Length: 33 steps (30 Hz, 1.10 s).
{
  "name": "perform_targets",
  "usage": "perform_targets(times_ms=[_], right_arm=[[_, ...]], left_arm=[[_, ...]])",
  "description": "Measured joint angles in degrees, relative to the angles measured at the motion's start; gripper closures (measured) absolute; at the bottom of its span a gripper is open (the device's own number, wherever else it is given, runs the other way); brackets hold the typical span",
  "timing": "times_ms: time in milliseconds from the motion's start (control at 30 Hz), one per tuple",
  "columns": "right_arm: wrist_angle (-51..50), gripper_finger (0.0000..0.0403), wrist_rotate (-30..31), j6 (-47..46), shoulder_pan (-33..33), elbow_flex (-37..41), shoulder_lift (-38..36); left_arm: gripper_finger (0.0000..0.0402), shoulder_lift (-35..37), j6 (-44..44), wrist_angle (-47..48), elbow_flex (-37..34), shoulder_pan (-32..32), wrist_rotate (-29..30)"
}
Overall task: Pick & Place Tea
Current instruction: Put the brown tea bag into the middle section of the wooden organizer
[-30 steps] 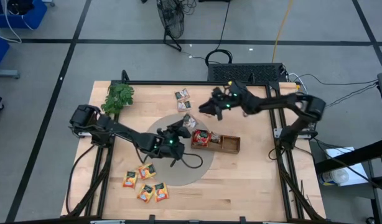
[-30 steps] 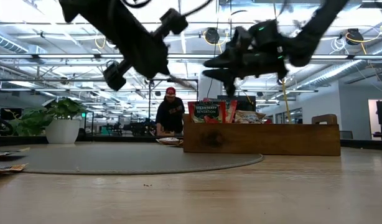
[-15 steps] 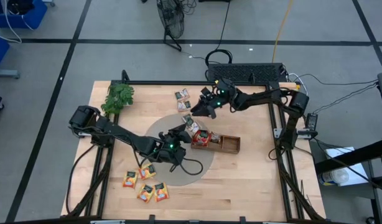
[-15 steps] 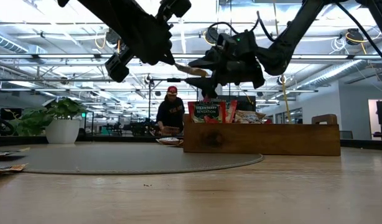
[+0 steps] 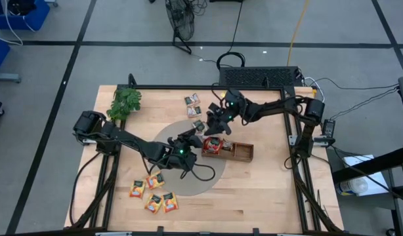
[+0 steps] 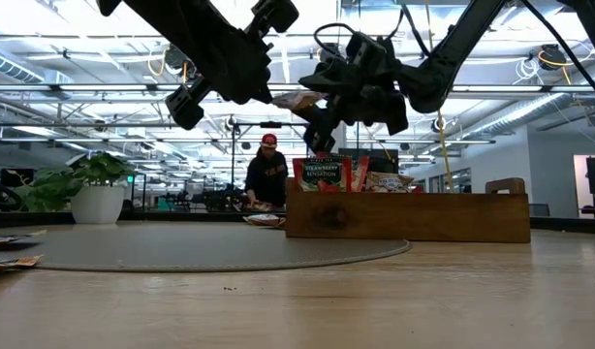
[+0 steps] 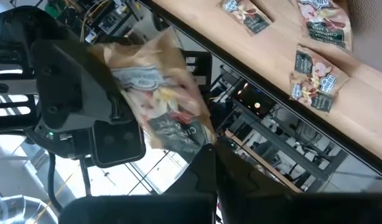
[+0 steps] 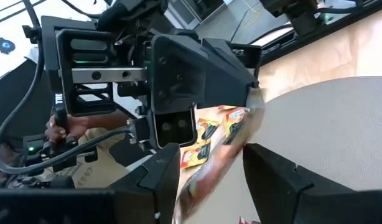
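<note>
A grey-white tea sachet (image 7: 158, 93) with a dark printed patch hangs in the air above the round grey mat (image 5: 172, 180), with my left gripper (image 5: 191, 139) shut on it. My right gripper (image 8: 209, 152) is open and faces the left one from the far right. Its two fingers stand on either side of the sachet's free end (image 8: 223, 148), which shows edge-on. In the low view the sachet (image 6: 296, 100) bridges both grippers above the wooden tray (image 6: 404, 215). Red sachets (image 5: 213, 145) stand in the tray's left compartment. My left gripper pinches the sachet's dark-printed end (image 7: 186, 140) between its two fingers, coming nearly level from the table's left. The sachet sticks out beyond the fingertips toward the right gripper, lifted clear of the mat and the tray. Whether my right gripper touches the sachet, I cannot tell.
Several orange-yellow sachets (image 5: 153, 194) lie near the front left of the table. Three grey-white ones (image 5: 192, 101) lie at the far middle. A green sprig (image 5: 125, 102) sits at the far left corner. The tray's right compartment looks bare.
My right gripper has come toward the table's left and near side and has turned until its fingers straddle the sachet's free end. My left gripper has kept the sachet aloft in much the same place.
</note>
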State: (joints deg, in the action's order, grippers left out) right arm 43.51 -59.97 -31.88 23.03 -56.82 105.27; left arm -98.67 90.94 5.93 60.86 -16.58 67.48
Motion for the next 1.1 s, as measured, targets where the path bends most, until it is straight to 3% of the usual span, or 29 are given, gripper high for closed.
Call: perform_targets(times_ms=[200,700,800,933,1100], right_arm=[[0.0,0.025,4.6,-0.2,0.1,0.0,0.0],[0.9,0.0278,6.8,1.1,0.6,0.1,0.0],[0.8,0.0311,7.4,2.6,0.6,0.1,0.0],[0.4,0.039,7.1,7.0,0.4,0.1,0.0],[1.4,0.0401,8.9,9.6,-0.7,0.1,0.0]], left_arm=[[0.0401,0.0,-0.2,0.0,0.0,0.0,0.0],[0.0401,0.0,-0.7,0.0,0.0,0.0,0.0],[0.0401,0.0,-1.0,-0.1,0.0,0.0,0.0],[0.0401,0.0,-1.1,-0.1,0.0,0.0,0.0],[0.0398,0.0,-3.9,-0.1,0.0,-0.1,0.1]])
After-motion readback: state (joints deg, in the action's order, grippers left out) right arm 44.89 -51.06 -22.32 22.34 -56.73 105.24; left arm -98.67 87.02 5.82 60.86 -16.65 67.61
